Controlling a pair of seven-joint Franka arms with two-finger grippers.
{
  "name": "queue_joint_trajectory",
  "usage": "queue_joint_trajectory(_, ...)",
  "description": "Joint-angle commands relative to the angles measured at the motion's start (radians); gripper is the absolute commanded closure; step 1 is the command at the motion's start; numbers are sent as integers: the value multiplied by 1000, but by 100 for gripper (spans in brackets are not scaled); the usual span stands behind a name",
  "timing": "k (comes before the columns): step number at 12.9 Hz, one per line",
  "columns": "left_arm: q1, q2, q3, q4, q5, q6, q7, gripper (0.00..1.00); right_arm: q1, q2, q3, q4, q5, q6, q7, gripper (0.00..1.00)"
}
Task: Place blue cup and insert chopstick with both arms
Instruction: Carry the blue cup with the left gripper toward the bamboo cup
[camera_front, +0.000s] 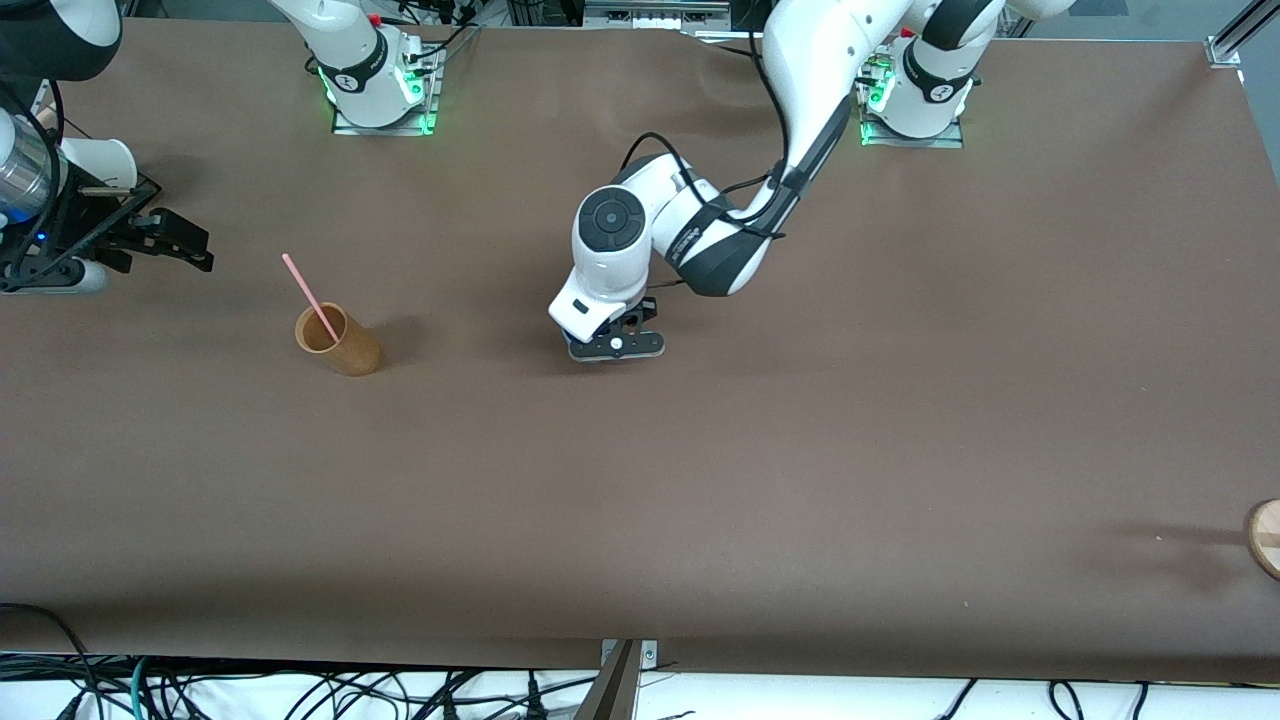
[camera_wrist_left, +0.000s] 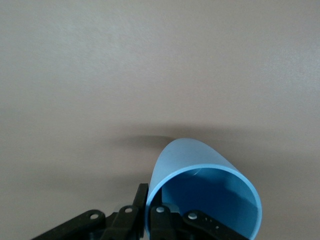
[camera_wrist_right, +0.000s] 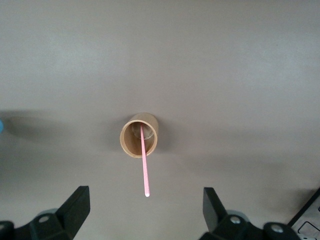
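Worktop (camera_front: 800, 480): I'm seeing plain brown covering.
Left end effector (camera_front: 615, 345): I'm gripping the blue cup (camera_wrist_left: 205, 192) low over mid-worktop.
Right end effector (camera_wrist_right: 145, 210): I'm holding it spread wide.
Chopstick (camera_front: 310, 285): leaning in the tan cup (camera_front: 338, 342).

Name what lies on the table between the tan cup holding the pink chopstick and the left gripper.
Nothing: in the front view only bare brown table separates the tan cup from the left gripper, which grips the blue cup.

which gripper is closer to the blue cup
Left. The left gripper is clamped on the blue cup rim over mid-table; the right gripper hangs open, aimed at the tan cup.
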Motion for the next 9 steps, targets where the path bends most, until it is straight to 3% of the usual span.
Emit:
queue_joint_trajectory(1, -17, 50, 14, 57, -14, 8, -15, 100, -1, 5, 7, 20, 9, -9, 12, 0)
queue_joint_trajectory(3, -15, 49, 15, 57, -15, 8, -15, 96, 3, 5, 9, 20, 10, -12, 12, 0)
queue_joint_trajectory(4, -11, 43, 15, 57, -15, 5, -15, 82, 3, 2, 12, 20, 10, -15, 12, 0)
queue_joint_trajectory(6, -3, 33, 8, 57, -17, -6, -12, 34, 3, 3, 12, 20, 12, -12, 14, 0)
queue_joint_trajectory(7, -1, 21, 8, 57, -17, -6, -6, 0, 3, 3, 12, 19, 12, -13, 14, 0)
queue_joint_trajectory(9, 26, -2, 5, 58, -39, -23, 1, 0, 4, 3, 13, 20, 10, -13, 14, 0)
